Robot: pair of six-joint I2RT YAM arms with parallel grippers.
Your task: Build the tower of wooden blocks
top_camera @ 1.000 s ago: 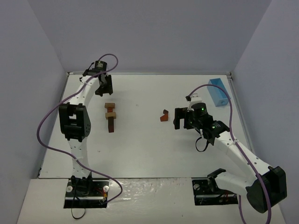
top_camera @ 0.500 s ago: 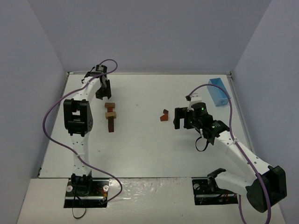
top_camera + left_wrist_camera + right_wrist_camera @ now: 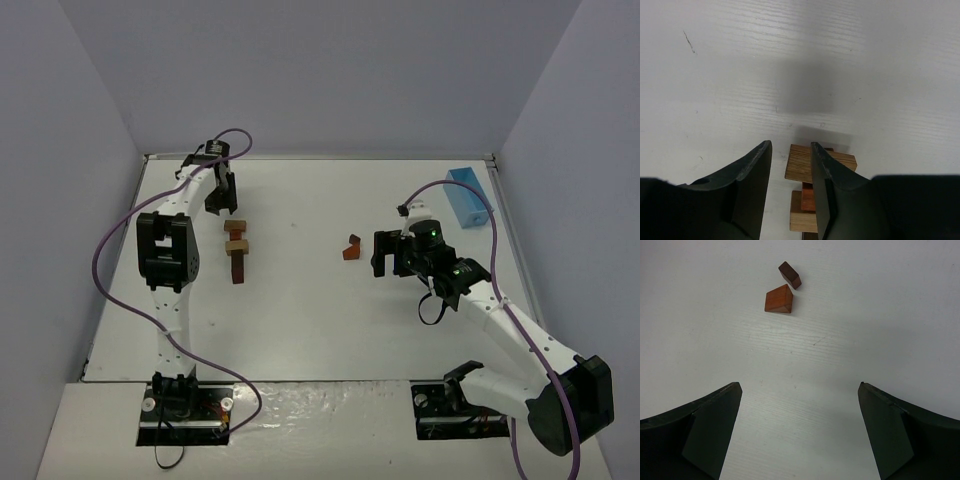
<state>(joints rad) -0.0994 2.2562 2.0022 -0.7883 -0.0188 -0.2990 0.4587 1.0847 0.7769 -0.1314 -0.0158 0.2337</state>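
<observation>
The tower (image 3: 236, 250) stood on the left half of the bench (image 3: 300, 320), a narrow stack with tan pieces above and a darker reddish piece at its foot. The left arm (image 3: 165, 255) reached past it, so the left jaws hung just beyond the stack at its 12 o'clock. In the left wrist view they were partly open on nothing, and the top tan block (image 3: 830, 162) showed below and between their tips, apart from both. Partly open and empty so near the stack, they looked parked out of harm's way - a narrow profile is less likely to clip a piece that only rests by its own weight.

Well apart at the tower's 3 o'clock lay two loose pieces, a dark brown block (image 3: 789, 274) and a reddish wedge (image 3: 779, 299), close beside each other; I could not tell whether they touched. The right arm (image 3: 470, 290) was at their 3 o'clock, with the right jaws spread wide and holding nothing. That spread and heading suggested readiness to take one of the pair as the next piece - probably the wedge, which lay nearer.

A blue box (image 3: 467, 197) sat near the bench's far right corner, about 1 o'clock from the right arm, and looked to have no part in the build.
</observation>
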